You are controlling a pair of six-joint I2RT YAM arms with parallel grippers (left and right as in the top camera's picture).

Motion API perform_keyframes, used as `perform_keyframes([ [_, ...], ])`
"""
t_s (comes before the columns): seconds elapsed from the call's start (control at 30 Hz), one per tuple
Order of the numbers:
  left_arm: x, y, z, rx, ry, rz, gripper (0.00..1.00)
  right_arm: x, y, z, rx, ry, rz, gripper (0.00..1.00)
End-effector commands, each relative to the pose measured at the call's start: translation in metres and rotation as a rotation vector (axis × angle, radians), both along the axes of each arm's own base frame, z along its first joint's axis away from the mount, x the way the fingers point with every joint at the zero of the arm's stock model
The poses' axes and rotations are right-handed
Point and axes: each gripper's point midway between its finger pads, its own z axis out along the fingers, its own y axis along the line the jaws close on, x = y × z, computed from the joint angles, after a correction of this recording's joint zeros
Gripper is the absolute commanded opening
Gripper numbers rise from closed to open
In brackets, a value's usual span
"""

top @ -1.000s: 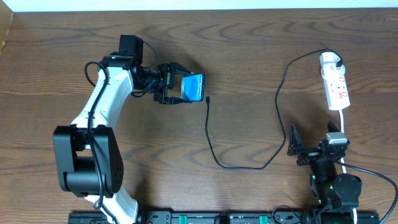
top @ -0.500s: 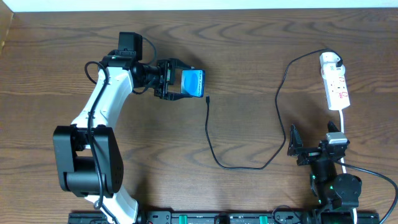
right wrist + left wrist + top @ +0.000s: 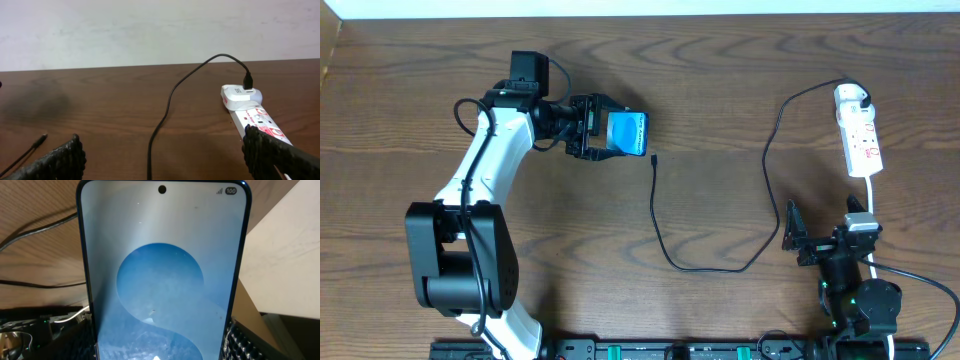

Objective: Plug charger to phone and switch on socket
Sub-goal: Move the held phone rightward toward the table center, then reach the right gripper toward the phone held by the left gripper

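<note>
My left gripper [image 3: 595,130] is shut on the phone [image 3: 628,133], holding it by its near end above the table; its pale blue-grey screen with a darker blue circle fills the left wrist view [image 3: 162,280]. The charger's black cable [image 3: 665,240] loops across the table, its plug tip [image 3: 654,158] lying just below the phone. Its white adapter [image 3: 850,97] sits in the far end of the socket strip [image 3: 862,143], also seen in the right wrist view [image 3: 250,112]. My right gripper [image 3: 815,240] is open and empty near the front edge, the cable [image 3: 160,125] between its fingers' line of sight.
The strip's white cord [image 3: 872,195] runs down toward the right arm's base. A pale wall edge lies along the table's far side.
My left gripper has carried the phone slightly away from the plug tip, turning it a little. The right arm has not moved.
</note>
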Motion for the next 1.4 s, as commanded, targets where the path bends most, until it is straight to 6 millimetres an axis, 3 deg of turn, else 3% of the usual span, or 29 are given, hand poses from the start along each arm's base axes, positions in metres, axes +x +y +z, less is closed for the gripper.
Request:
perform_keyframes([
  [0.0, 0.004, 0.0, 0.014, -0.019, -0.029, 0.003, 0.57, 0.0, -0.001, -0.001, -0.001, -0.001, -0.006, 0.99],
  [0.43, 0.008, 0.006, 0.005, 0.053, -0.049, 0.017, 0.57, 0.0, -0.001, 0.002, -0.001, -0.012, -0.006, 0.99],
  [0.63, 0.009, 0.007, -0.003, 0.117, -0.088, -0.003, 0.56, -0.002, 0.013, 0.003, 0.008, -0.015, 0.078, 0.99],
  [0.8, 0.008, -0.006, -0.011, 0.191, -0.114, -0.03, 0.56, -0.004, 0.025, 0.004, 0.042, 0.004, 0.145, 0.99],
  [1.1, 0.019, -0.029, -0.003, 0.203, -0.26, -0.089, 0.56, 0.005, 0.036, 0.033, 0.06, 0.075, 0.208, 0.99],
  [1.37, 0.019, -0.029, -0.003, 0.203, -0.259, -0.088, 0.56, 0.045, 0.066, 0.07, 0.102, 0.229, 0.396, 0.99],
])
